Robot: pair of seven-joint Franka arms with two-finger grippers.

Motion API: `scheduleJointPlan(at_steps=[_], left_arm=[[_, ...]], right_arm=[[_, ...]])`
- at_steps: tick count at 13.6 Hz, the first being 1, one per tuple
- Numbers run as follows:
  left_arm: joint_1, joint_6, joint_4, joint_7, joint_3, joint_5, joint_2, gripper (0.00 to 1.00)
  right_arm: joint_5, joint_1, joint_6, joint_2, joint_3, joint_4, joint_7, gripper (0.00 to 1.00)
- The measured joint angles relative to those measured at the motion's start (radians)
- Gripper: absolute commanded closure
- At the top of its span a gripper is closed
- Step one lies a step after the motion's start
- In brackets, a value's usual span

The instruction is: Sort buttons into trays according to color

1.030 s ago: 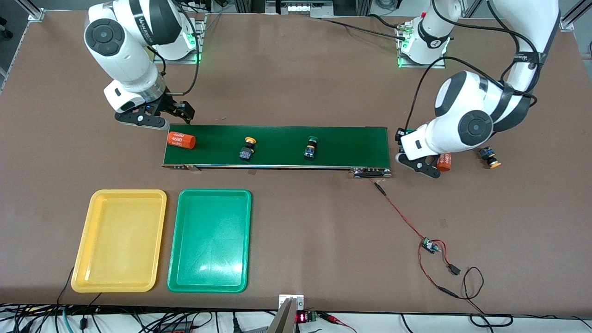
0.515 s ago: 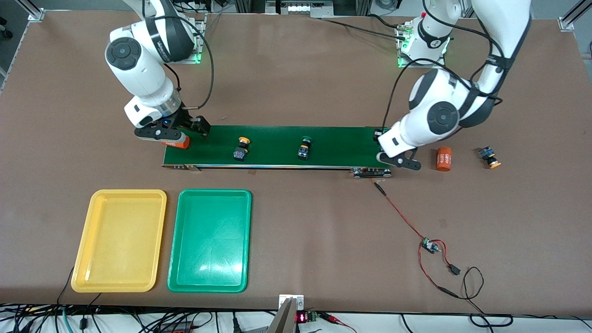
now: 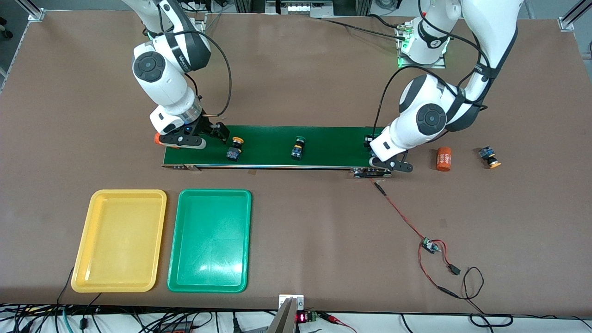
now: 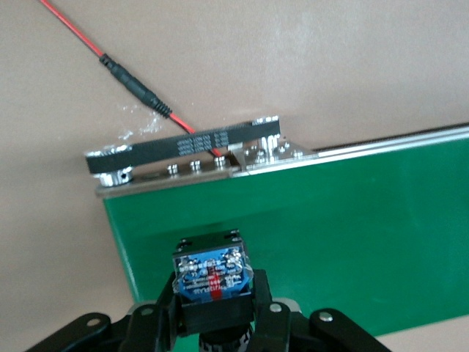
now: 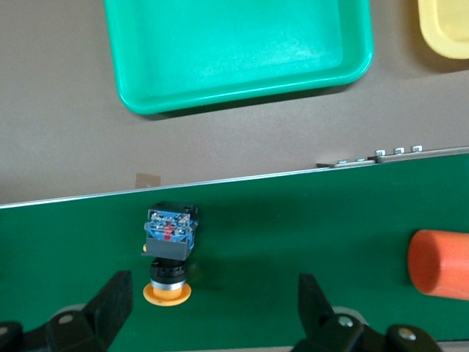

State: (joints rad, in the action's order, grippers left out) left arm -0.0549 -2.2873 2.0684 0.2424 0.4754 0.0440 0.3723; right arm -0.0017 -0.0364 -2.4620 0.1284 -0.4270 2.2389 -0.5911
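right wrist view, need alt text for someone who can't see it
The right gripper hangs with open jaws over a dark green conveyor belt, where a yellow-capped button lies on its side between them. An orange cylinder lies on the belt too, and a green tray and the corner of a yellow tray sit on the brown table.

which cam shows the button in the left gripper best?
Left wrist view: the held button fills the foreground, clamped in the left gripper over the conveyor belt. Front view hides it under the left gripper. Right wrist view doesn't show it.
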Motion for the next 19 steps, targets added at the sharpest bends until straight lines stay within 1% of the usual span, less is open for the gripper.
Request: scheduleJointPlan(at_steps=[2,3,4,5,6,9,11,12,13,15,16,18,19], left_arm=[[0.000,-0.021,0.000,0.000,-0.001,0.000,0.019,0.99],[0.000,-0.031,0.000,0.000,-0.002,0.000,0.027,0.94],[0.000,-0.037,0.000,0.000,-0.002,0.000,0.034,0.75],[0.000,-0.041,0.000,0.000,-0.001,0.000,0.040,0.30],[0.001,-0.043,-0.001,0.000,0.001,0.000,0.040,0.00],[0.001,-0.043,-0.007,-0.010,-0.002,0.000,0.038,0.00],[-0.009,-0.018,-0.025,-0.030,-0.009,0.000,0.012,0.00],[-0.035,0.016,-0.037,-0.049,-0.016,0.000,-0.012,0.00],[-0.083,0.054,-0.049,-0.090,-0.021,0.000,-0.034,0.00],[-0.220,0.089,-0.057,-0.194,-0.032,-0.001,-0.052,0.00],[-0.287,0.094,-0.056,-0.249,-0.035,-0.001,-0.046,0.00],[-0.367,0.094,-0.053,-0.337,-0.049,-0.007,-0.016,0.00],[-0.383,0.092,-0.052,-0.355,-0.058,-0.027,0.003,0.00]], right_arm=[[0.000,-0.002,0.000,0.016,0.000,0.000,0.000,0.00],[0.000,-0.002,0.000,0.024,0.000,0.000,0.000,0.00],[0.000,-0.002,0.000,0.034,0.000,0.000,0.000,0.00],[-0.001,-0.002,0.000,0.043,0.000,0.000,0.000,0.00],[-0.002,-0.003,0.000,0.052,0.000,0.000,0.000,0.00],[-0.006,-0.005,-0.008,0.075,0.000,0.000,0.001,0.00],[-0.035,-0.005,-0.016,0.086,0.000,0.000,0.001,0.00],[-0.047,-0.005,-0.022,0.094,0.000,0.000,0.001,0.00],[-0.054,-0.005,-0.026,0.101,0.001,0.000,0.001,0.00],[-0.077,-0.005,-0.036,0.114,0.002,0.000,0.001,0.01],[-0.084,-0.004,-0.046,0.122,0.005,-0.001,0.001,0.07],[-0.099,-0.003,-0.067,0.138,0.011,-0.001,0.002,0.26],[-0.115,-0.002,-0.072,0.146,0.016,-0.001,0.002,0.30]])
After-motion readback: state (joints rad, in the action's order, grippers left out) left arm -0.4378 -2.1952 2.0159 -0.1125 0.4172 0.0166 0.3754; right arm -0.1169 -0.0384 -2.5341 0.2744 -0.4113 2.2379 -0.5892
